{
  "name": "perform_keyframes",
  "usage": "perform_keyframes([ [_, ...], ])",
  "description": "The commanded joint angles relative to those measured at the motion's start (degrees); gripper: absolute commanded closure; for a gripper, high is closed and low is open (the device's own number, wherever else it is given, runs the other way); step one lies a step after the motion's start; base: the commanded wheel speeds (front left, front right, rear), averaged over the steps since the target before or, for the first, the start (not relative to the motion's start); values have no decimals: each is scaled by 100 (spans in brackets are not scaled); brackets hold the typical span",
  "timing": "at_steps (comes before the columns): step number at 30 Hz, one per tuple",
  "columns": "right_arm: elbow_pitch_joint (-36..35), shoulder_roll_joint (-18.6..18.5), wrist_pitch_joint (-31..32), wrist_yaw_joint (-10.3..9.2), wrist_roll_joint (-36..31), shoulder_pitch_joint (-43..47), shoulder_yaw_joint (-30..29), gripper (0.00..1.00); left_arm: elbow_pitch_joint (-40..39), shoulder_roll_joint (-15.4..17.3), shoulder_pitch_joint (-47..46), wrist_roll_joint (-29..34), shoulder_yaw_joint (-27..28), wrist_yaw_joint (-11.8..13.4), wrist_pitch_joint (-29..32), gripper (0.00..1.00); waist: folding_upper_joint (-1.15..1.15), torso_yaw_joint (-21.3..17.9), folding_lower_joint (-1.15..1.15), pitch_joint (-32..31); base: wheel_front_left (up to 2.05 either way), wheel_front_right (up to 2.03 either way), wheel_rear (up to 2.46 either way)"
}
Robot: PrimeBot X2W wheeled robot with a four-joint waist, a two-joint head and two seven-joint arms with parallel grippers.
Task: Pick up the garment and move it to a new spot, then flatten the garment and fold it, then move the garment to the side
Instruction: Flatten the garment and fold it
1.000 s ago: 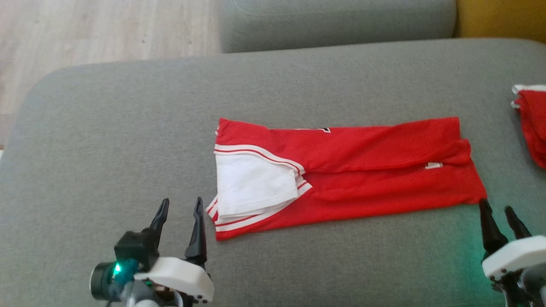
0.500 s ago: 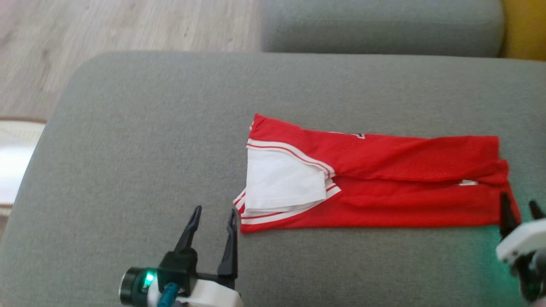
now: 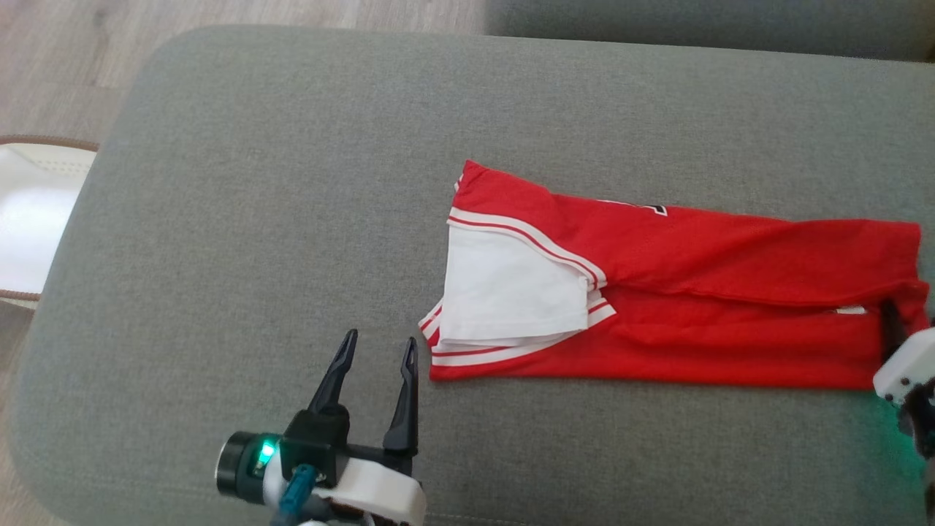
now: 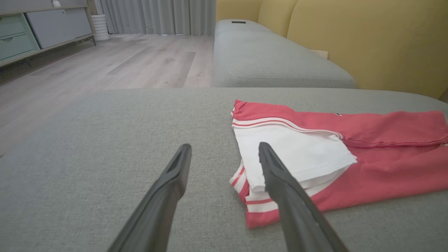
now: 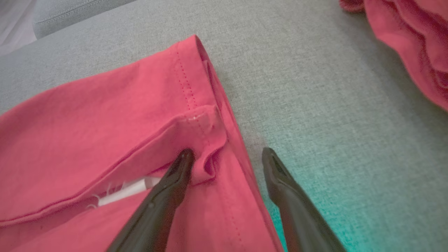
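The garment [image 3: 694, 292], a red jersey with white striped trim and a white panel folded over its left end, lies in a long flat strip on the grey sofa cushion [image 3: 256, 183]. My left gripper [image 3: 381, 337] stands open just off the garment's near left corner, holding nothing. In the left wrist view its fingers [image 4: 175, 178] point past the striped edge of the garment [image 4: 385, 147]. My right gripper [image 5: 227, 151] is open astride the right hem of the garment [image 5: 105, 122], with one finger on the folded red cloth and the other over bare cushion.
Another red cloth [image 5: 413, 45] lies on the cushion beyond the right gripper. A second grey cushion [image 4: 273, 59] and a yellow backrest [image 4: 367, 42] lie behind. Wooden floor [image 3: 66, 51] and a white, brown-rimmed object [image 3: 29, 219] are off the cushion's left edge.
The head camera has turned, shifting the whole picture. My right gripper has moved from the garment's near right corner up onto its right hem. The left gripper stays by the left corner.
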Motion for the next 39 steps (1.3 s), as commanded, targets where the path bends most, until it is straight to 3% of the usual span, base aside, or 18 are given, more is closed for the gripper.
perform_keyframes([
  [1, -55, -156, -23, 39, -41, -188, 140, 0, -150, -74, -214, 69, 226, -48, -71, 0, 0, -20, 0, 14, 0, 0, 0],
  [2, 71, -123, -38, 39, 15, -259, 201, 24, -136, -109, -218, 101, 270, -86, -71, 0, 0, -55, 0, 17, 0, 0, 0],
  [3, 136, -96, -13, 39, 72, -288, 235, 55, -130, -123, -213, 116, 292, -104, -71, 0, 0, -82, 0, 9, 0, 0, 0],
  [4, 175, -81, -15, 39, 124, -312, 273, 69, -125, -137, -210, 130, 312, -122, -71, 0, 0, -103, 0, 3, 0, 0, 0],
  [5, 201, -74, -31, 39, 164, -331, 317, 97, -121, -149, -207, 143, 334, -139, -71, 0, 0, -131, 0, -8, 0, 0, 0],
  [6, 216, -89, -62, 39, 204, -340, 353, 100, -113, -159, -204, 155, 353, -159, -71, 0, 0, -149, 0, -19, 0, 0, 0],
  [21, -22, -864, -594, 39, 298, -661, 672, 100, -40, -236, -116, 289, 616, -360, -71, 0, 0, -544, 0, -201, 0, 0, 0],
  [26, -639, -583, -581, 39, 453, -699, 843, 100, 60, -257, -48, 283, 643, -421, -71, 0, 0, -599, 0, -366, 0, 0, 0],
  [31, -1631, -69, -353, 39, 473, -528, 1152, 100, 124, -277, -20, 272, 650, -467, -71, 0, 0, -527, 0, -541, 0, 0, 0],
  [34, -2473, 349, -52, 39, 426, -315, 1441, 100, 153, -289, 10, 265, 642, -508, -71, 0, 0, -359, 0, -635, 0, 0, 0],
  [39, -3293, 913, 347, 39, 273, -32, 1867, 100, 192, -300, 22, 265, 606, -560, -71, 0, 0, -70, 0, -705, 0, 0, 0],
])
